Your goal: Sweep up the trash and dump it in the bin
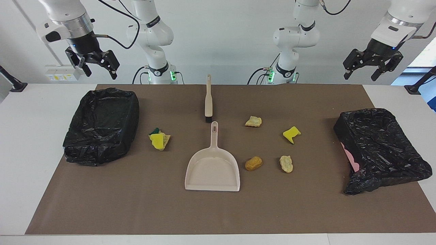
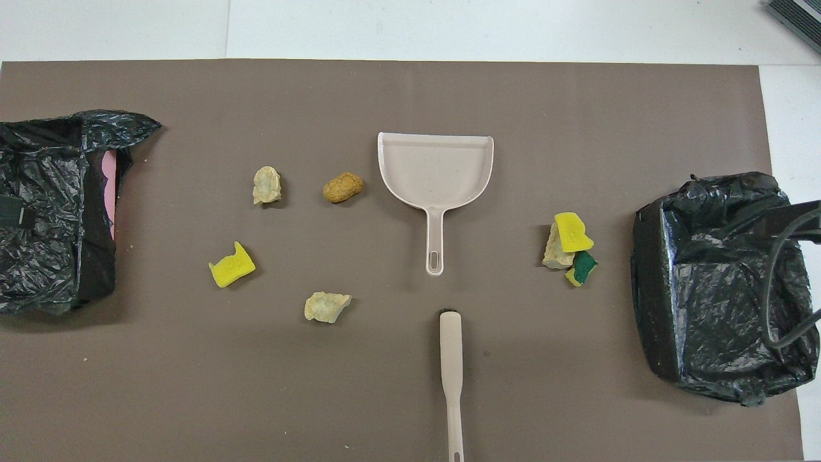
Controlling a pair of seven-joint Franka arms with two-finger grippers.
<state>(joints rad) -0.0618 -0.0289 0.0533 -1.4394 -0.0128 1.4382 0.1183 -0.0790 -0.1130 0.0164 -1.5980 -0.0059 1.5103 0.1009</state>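
Observation:
The trash is several sponge chunks on the brown mat. A yellow, tan and green heap [image 1: 159, 139] [image 2: 567, 247] lies beside the bin [image 1: 102, 126] [image 2: 718, 282] at the right arm's end. A tan chunk [image 1: 253, 121], a yellow one [image 1: 291, 134], an orange-brown one [image 1: 253, 163] and a pale one [image 1: 286, 163] lie toward the left arm's end. My right gripper [image 1: 98, 69] hangs open, high over the table by that bin. My left gripper [image 1: 361, 73] hangs open and high at the other end. Neither holds anything.
A beige dustpan [image 1: 213, 170] [image 2: 436, 170] lies mid-mat, handle toward the robots. A beige hand brush [image 1: 208, 100] [image 2: 451, 359] lies nearer the robots, bristles toward the pan. A second black-bagged bin [image 1: 378, 149] [image 2: 51, 205], pink under the bag, sits at the left arm's end.

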